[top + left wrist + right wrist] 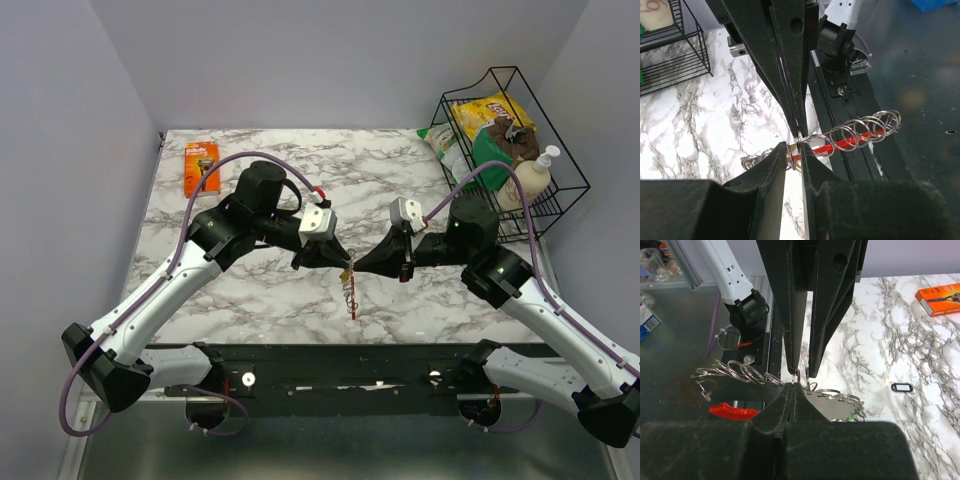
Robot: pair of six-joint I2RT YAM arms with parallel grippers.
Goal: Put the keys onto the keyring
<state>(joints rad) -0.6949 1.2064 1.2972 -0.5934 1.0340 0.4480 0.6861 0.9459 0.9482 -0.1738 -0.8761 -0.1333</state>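
Above veined marble [430,300], silvery ringed keys [840,144] — right gripper [794,387] tight on them, left gripper [793,150] slit-wide, hold unclear.

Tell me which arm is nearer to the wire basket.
Right. The right arm bends just left of the wire basket, close to its front; the left arm lies well to the left, past the right arm.

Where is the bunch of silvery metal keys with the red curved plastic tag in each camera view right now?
Top external: keys hang at centre frame.
Left wrist: keys right of centre, rings strung rightward.
Right wrist: keys left of centre, red tag lower left.
Shared landmark: white grey-veined marble tabletop, in all three.
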